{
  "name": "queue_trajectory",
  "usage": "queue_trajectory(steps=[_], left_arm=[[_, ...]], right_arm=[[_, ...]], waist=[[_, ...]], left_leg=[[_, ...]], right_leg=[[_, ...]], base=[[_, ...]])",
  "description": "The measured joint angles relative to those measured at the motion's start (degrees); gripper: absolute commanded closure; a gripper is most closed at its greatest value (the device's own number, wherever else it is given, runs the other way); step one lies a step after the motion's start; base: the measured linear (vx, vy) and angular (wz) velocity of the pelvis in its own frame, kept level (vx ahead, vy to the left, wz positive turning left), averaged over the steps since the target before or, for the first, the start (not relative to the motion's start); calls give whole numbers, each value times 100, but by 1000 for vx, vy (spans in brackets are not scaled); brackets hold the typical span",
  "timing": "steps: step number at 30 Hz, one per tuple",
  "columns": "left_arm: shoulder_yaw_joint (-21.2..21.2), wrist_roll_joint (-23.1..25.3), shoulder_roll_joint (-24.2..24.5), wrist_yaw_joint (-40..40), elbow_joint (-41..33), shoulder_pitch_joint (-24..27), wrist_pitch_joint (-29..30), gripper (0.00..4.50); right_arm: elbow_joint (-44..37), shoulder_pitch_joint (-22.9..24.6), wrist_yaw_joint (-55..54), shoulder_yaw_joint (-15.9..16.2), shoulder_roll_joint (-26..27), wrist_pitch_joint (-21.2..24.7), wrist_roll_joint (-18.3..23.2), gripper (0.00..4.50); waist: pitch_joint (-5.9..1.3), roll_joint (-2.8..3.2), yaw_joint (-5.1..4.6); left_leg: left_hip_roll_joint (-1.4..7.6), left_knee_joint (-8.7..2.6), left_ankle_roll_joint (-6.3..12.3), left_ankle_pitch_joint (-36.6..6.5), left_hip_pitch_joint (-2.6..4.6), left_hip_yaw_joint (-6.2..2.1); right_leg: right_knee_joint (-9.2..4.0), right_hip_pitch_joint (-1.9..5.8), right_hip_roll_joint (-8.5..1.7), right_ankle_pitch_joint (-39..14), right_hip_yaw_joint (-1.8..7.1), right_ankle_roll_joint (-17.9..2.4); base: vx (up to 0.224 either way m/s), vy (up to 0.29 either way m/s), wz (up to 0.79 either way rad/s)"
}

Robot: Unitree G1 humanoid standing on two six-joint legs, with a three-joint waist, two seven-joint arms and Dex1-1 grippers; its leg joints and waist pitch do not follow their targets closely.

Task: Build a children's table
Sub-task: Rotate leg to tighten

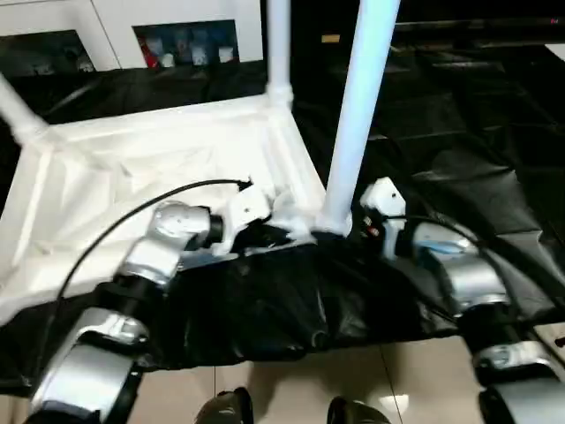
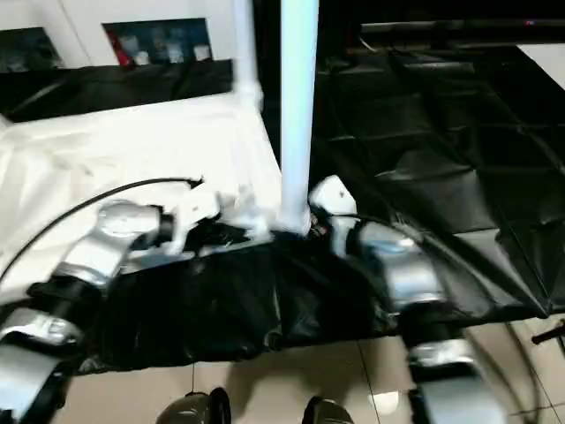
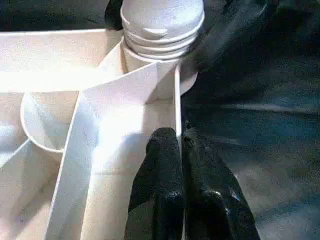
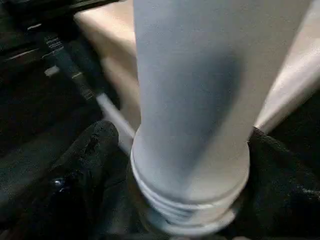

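The white table top (image 1: 132, 168) lies upside down on the black cloth, ribs facing up. Three white legs stand in its corner sockets: one at the far right (image 1: 278, 44), one at the far left (image 1: 18, 110) and one at the near right (image 1: 357, 115). My right gripper (image 4: 190, 200) is shut on the flared, threaded base of the near-right leg (image 4: 195, 100), one black finger on each side. My left gripper (image 3: 181, 150) is pinched shut on the top's thin rim wall (image 3: 176, 95), just beside that corner socket (image 3: 160, 30).
The black-draped table (image 1: 459, 177) stretches to the right and behind. A white cabinet with glass doors (image 1: 185, 40) stands at the back. A black cable (image 1: 115, 225) arcs over my left forearm. The tiled floor (image 1: 353, 371) starts at the near edge of the cloth.
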Motion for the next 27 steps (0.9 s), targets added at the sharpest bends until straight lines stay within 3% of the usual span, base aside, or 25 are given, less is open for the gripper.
queue_trajectory(steps=[9,21,24,27], left_arm=[[-132,-4,170,-485,-34,18,-138,450],[-170,-46,132,-615,68,7,-225,450],[-124,26,57,-311,96,2,-132,450],[-38,152,-109,270,216,-96,46,450]], right_arm=[[-109,-17,757,190,-85,203,122,72],[-231,69,828,219,-145,334,133,173],[-203,240,142,-1,143,228,118,175],[-56,241,-1075,-271,588,243,41,178]], waist=[[-4,7,121],[-8,3,184],[-17,-13,170],[-13,-20,96]], left_leg=[[2,14,-30,-16,7,0],[2,29,-11,-5,10,0],[2,31,-31,-14,33,1],[1,43,-37,-14,53,1]], right_leg=[[16,6,-1,5,4,-8],[27,11,-3,5,4,-9],[46,22,-3,5,10,-8],[66,26,-5,1,19,-2]], base=[[0,0,0],[0,0,0],[0,0,0],[0,0,0]])
